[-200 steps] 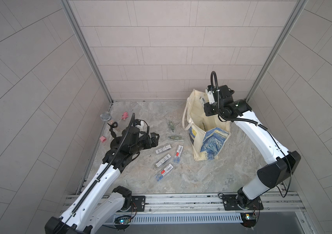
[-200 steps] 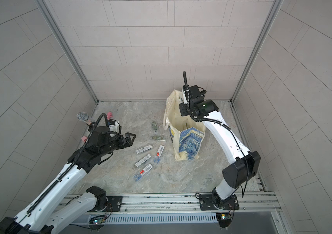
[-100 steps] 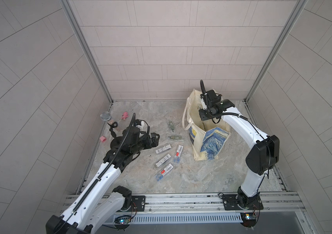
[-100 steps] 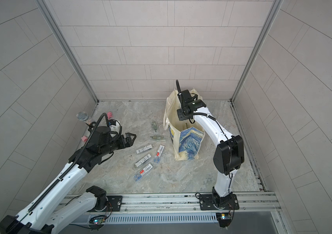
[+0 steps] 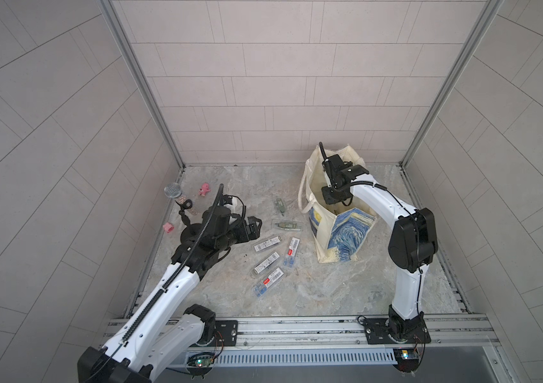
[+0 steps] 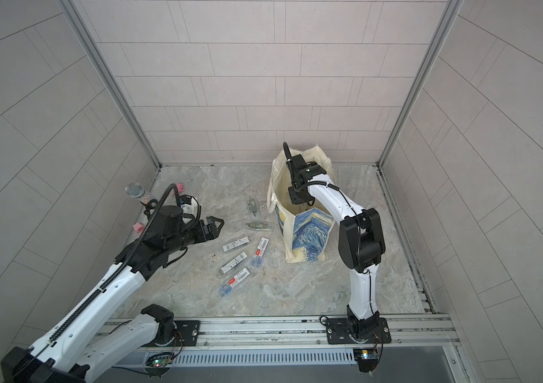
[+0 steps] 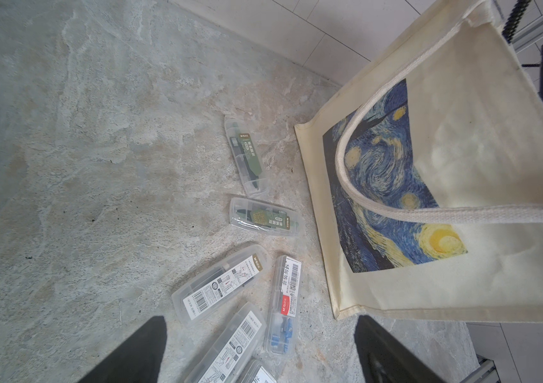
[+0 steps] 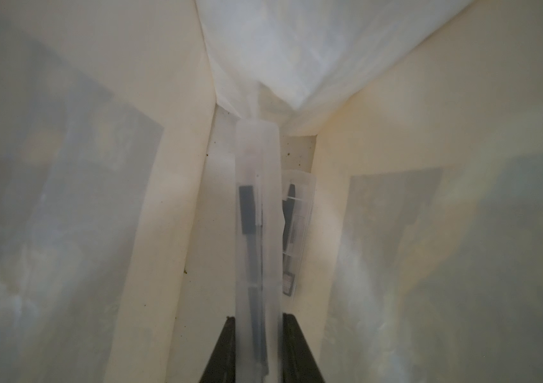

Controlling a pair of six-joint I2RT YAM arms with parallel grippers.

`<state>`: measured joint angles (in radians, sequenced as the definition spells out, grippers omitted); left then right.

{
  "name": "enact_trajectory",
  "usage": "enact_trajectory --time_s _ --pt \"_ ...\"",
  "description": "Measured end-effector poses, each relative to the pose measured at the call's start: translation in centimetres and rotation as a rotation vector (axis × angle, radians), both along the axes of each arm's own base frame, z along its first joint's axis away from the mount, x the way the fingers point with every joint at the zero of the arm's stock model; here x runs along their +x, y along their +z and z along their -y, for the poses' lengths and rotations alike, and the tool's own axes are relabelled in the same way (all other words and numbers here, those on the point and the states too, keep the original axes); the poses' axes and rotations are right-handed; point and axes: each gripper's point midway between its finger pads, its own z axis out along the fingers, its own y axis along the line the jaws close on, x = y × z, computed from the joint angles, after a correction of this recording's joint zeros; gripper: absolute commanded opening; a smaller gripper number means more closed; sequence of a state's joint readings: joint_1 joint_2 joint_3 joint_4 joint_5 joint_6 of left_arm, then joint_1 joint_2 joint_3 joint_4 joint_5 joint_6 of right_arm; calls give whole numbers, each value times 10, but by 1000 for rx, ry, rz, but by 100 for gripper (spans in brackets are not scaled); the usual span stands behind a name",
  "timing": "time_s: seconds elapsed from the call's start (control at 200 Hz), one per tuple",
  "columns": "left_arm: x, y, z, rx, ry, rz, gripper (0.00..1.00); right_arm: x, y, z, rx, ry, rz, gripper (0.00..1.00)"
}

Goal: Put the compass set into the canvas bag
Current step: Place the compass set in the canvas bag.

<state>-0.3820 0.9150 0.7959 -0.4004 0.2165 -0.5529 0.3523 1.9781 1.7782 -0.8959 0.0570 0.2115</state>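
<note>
Enclosure has three walls in pale grey-beige rectangular tile with thin dark grout: back wall (image 5: 270, 83), left wall (image 5: 48, 132), right wall (image 5: 512, 149). Aluminium posts at both back corners: left post (image 5: 141, 83), right post (image 5: 447, 83). Worktop (image 5: 330, 288) is a grey marbled stone-look surface with tan veining and small dark specks, clearest in the left wrist view (image 7: 81, 149). Along its front edge runs an aluminium rail (image 5: 296, 328), with a slotted grille (image 5: 296, 357) below that. Narrow metal channels run along the left and right edges. Light is even and diffuse, shadows soft.

compass set (image 8: 257, 215) — inside upright canvas bag (image 5: 346, 235)
</note>
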Motion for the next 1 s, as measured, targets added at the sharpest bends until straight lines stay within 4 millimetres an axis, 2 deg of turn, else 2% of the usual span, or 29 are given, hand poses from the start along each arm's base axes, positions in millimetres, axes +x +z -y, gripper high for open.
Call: enact_trajectory --time_s 0.15,0.35,0.726,0.881,1.001 --pt "1 -1 0 0 0 -1 94 0 -16 2 -4 -18 -41 0" --pt "1 -1 1 -6 4 -3 95 -1 -19 4 0 -30 -51 1" --pt "1 -2 0 -5 5 -5 94 -1 -20 4 7 -36 -55 32" --pt "1 -2 0 -5 6 -6 94 0 -14 4 10 -38 -47 40" --pt "1 -2 0 -9 8 -8 94 1 -3 4 10 -36 -28 41"
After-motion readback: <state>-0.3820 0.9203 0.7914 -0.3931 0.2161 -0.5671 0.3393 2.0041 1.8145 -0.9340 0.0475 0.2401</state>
